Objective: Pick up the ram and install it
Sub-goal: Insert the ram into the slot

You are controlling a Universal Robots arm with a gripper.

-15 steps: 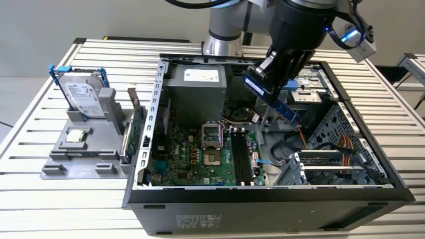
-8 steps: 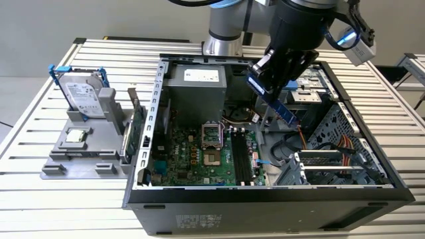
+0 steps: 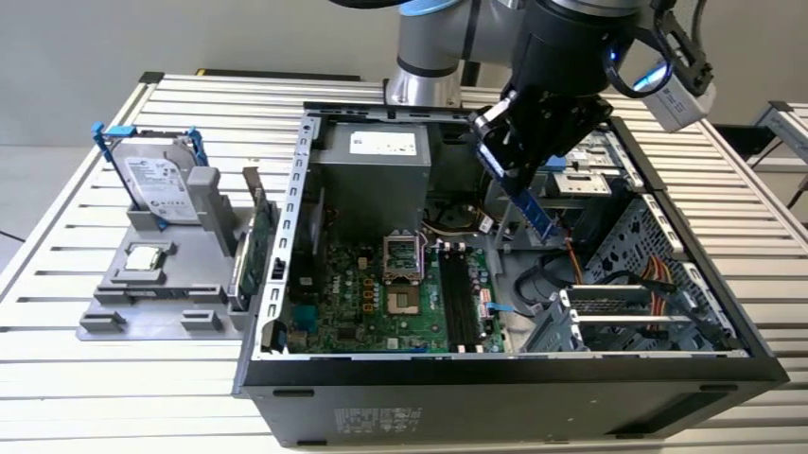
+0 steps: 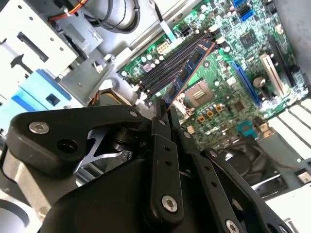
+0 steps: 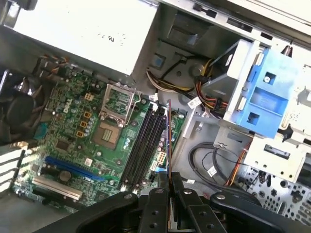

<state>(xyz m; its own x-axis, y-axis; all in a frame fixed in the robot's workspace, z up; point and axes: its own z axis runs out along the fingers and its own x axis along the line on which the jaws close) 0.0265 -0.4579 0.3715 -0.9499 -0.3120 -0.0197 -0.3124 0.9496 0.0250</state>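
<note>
A slatted metal table [image 3: 76, 378] fills the exterior view, carrying an open computer case [image 3: 505, 397] at the centre and lower right of the frame. The robot arm [image 3: 436, 47] comes down from the top edge over the case. On the case floor lies the green motherboard [image 3: 378, 303], also seen in both wrist views [image 4: 233, 92] [image 5: 73, 126].

At the exterior view's left, a grey holder [image 3: 151, 293] carries a silver hard drive [image 3: 162, 184] standing upright.

The gripper [image 3: 508, 175] hangs above the case in the upper right-centre, jaws closed narrowly on the ram [image 3: 536, 213]. The bluish stick is tilted, its lower end pointing down into the case. In both wrist views it juts from the fingertips [image 4: 187, 73] [image 5: 168, 136] over the long black memory slots [image 4: 170, 65] [image 5: 143, 145], not seated in any of them.
</note>
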